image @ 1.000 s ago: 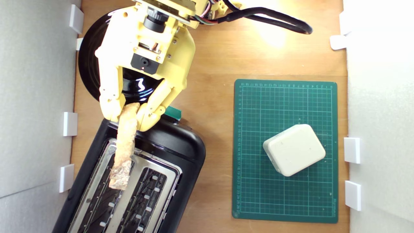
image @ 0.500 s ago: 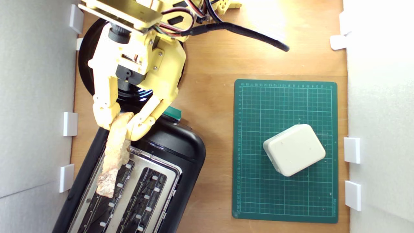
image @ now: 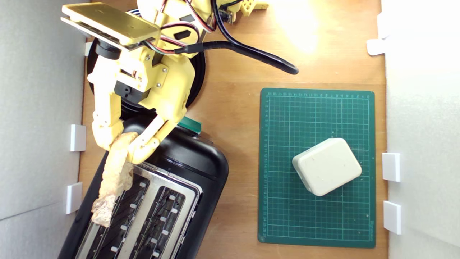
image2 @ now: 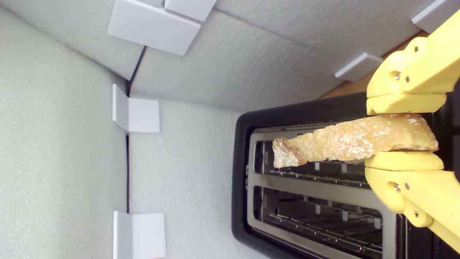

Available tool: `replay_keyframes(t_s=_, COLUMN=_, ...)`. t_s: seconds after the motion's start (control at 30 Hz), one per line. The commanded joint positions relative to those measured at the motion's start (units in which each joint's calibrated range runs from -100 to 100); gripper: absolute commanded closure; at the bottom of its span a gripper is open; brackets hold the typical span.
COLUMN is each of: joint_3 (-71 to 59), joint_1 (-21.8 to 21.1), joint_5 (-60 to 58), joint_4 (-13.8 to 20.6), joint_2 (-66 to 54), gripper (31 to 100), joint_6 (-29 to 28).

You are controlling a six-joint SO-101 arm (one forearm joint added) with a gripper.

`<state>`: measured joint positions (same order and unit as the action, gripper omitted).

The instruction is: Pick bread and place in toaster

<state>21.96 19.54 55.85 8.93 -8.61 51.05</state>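
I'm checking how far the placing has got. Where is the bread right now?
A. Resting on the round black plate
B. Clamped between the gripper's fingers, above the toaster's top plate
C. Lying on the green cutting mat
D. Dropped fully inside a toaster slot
B: both views show the bread pinched at one end by the gripper, its free end out over the toaster and not down in a slot.

Tan bread (image: 114, 178), black-and-silver toaster (image: 201, 169), green gridded mat (image: 284, 216), yellow end effector (image: 121, 145).
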Motion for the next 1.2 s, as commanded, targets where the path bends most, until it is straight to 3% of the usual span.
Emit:
replay_keyframes(t_s=0.0, joint_3=3.41, joint_1=0.76, joint_5=-2.52, joint_4=-0.41, joint_2=0.46, gripper=73.6, joint_6=-0.28)
replay_keyframes(t_s=1.17, joint_3=9.13, joint_1=-1.09, joint_5=-3.03, joint_4=-0.32, joint_2=17.01, gripper=72.4, joint_6=0.09)
